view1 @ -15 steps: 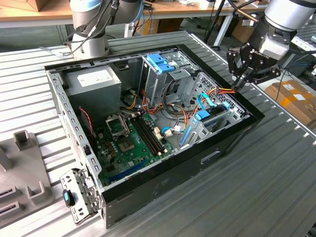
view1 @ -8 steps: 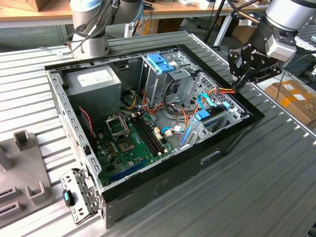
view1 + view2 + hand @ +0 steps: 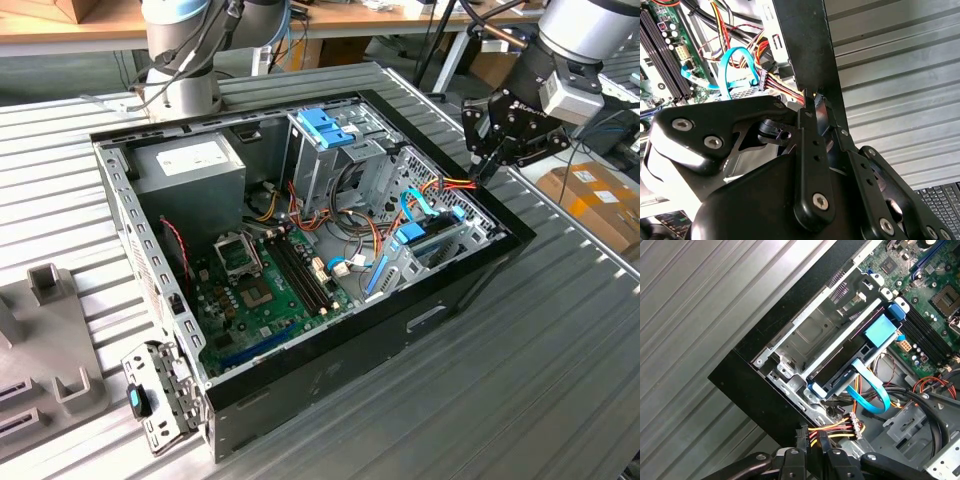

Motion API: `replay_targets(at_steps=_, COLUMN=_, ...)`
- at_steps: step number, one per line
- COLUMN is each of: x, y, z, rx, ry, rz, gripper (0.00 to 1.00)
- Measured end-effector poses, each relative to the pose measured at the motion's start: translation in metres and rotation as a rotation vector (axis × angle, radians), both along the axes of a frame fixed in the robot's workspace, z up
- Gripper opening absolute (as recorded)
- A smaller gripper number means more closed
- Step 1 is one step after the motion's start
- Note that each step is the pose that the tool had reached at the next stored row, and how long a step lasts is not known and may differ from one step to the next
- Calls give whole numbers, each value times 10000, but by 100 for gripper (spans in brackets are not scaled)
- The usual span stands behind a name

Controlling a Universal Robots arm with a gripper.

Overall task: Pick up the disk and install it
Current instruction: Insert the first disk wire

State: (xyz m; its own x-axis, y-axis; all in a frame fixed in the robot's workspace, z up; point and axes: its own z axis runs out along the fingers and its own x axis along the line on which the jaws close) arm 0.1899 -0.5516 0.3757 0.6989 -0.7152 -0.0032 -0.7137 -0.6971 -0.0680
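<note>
The gripper (image 3: 812, 452) hangs at the open computer case's (image 3: 330, 385) corner, fingers nearly together around the yellow-and-red cable bundle (image 3: 832, 430); the disk (image 3: 850, 357) sits in the bay along the case's front edge; beside it runs a blue data cable (image 3: 875, 390).

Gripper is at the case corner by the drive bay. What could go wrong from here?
The gripper sits against the yellow-and-red power wires; moving could snag or tug them. The light-blue data cable loops beside the disk in its bay and might get caught. The black case wall is close, so a scrape seems possible.
</note>
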Motion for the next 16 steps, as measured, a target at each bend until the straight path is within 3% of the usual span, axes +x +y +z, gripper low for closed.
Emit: replay_targets(at_steps=16, x=0, y=-1, z=0, rx=1, ry=0, rz=23, gripper=24)
